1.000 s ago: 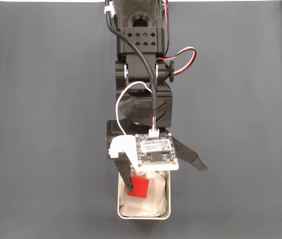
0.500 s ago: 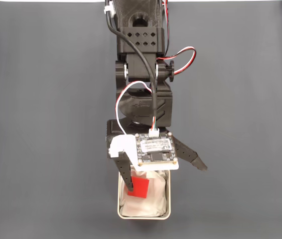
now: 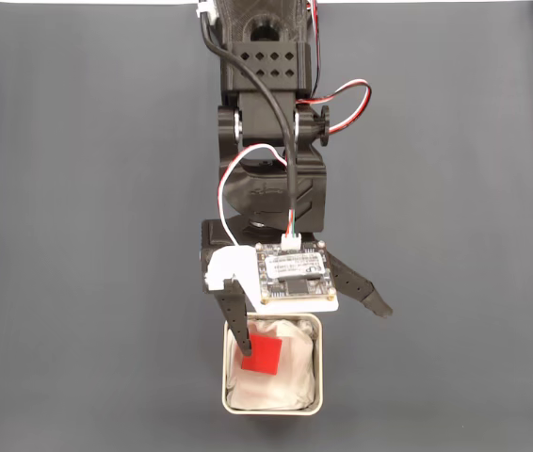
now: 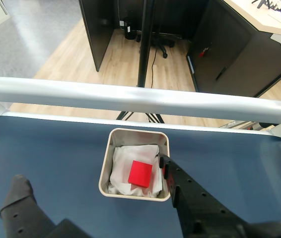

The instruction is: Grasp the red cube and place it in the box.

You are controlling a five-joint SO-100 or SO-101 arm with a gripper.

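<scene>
While arm reaches over box (image 3: 273, 405), tool (image 3: 310, 330) spread wide, red cube (image 3: 261, 356) lying inside

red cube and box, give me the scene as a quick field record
red cube: lying on the white lining inside the box, free of the pincer
box: silver tin on the dark table, open top
pincer: open, one finger over the box's rim, the other out over the table
arm: reaches down the fixed view from the top edge
task state: cube is in the box
</scene>
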